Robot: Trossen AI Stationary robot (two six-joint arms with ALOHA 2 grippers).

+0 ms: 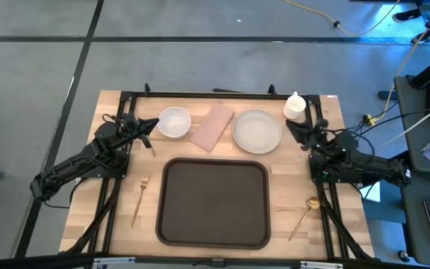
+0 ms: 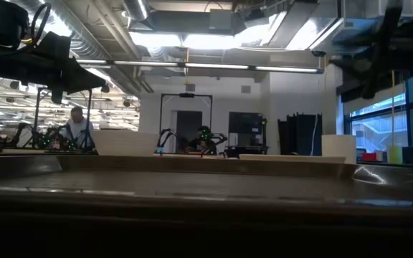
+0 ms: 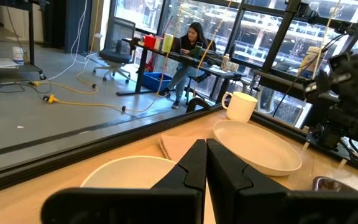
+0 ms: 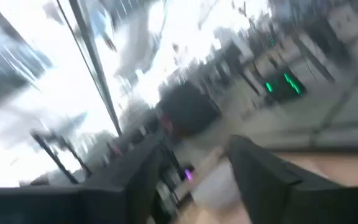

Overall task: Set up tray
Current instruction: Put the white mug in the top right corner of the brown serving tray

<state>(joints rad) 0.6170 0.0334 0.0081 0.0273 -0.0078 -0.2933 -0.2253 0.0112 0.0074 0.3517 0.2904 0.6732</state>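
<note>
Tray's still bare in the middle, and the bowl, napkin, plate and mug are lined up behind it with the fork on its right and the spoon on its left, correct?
Not quite: the cutlery is swapped. In the high view the fork lies left of the tray and the spoon right of it. The rest holds: the tray is bare, with bowl, napkin, plate and mug behind it.

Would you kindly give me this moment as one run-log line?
large dark brown rectangular tray: empty | left gripper: shut, beside white bowl | right gripper: open, empty, between white round plate and white mug
</note>
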